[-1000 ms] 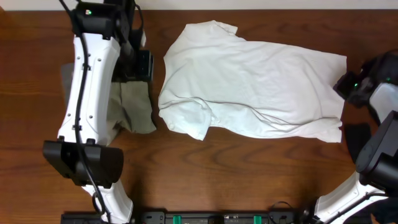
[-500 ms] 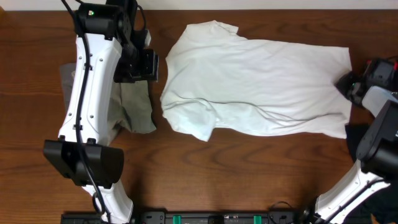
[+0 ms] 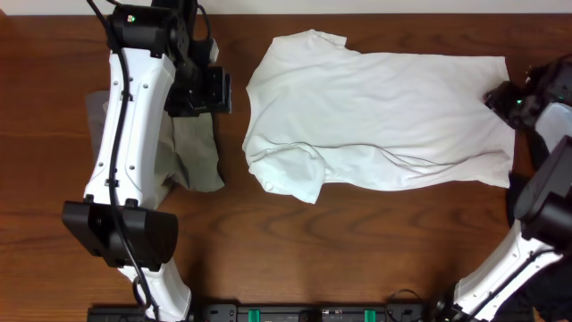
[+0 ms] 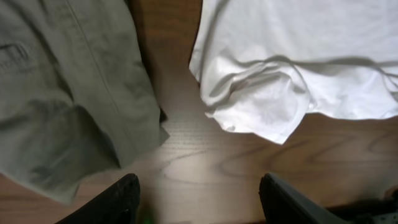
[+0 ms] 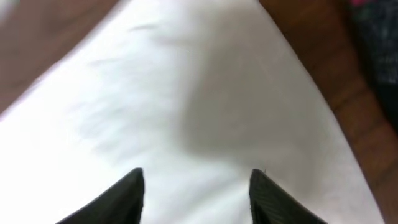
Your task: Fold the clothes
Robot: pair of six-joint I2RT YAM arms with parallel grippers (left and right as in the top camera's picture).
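A large white T-shirt (image 3: 375,116) lies spread flat across the middle of the wooden table, collar end to the left, with one sleeve (image 3: 295,174) bunched at its lower left. Khaki shorts (image 3: 197,156) lie crumpled left of it. My left gripper (image 3: 213,89) hovers open over the bare wood between shorts (image 4: 62,93) and sleeve (image 4: 261,106), nothing between its fingers (image 4: 118,199). My right gripper (image 3: 511,98) stands open at the shirt's right hem, its fingers (image 5: 127,193) spread just above the white cloth (image 5: 186,93) without pinching it.
A grey piece (image 3: 94,107) shows under the left arm. A dark garment (image 3: 520,192) lies at the right table edge beside the right arm, also seen as dark fabric (image 5: 379,31) past the shirt's corner. Arm bases (image 3: 116,233) stand near the front edge.
The shirt has slid to the right and its hem now lies straighter. My right gripper has opened and let go of the hem. The left gripper drifted slightly right.
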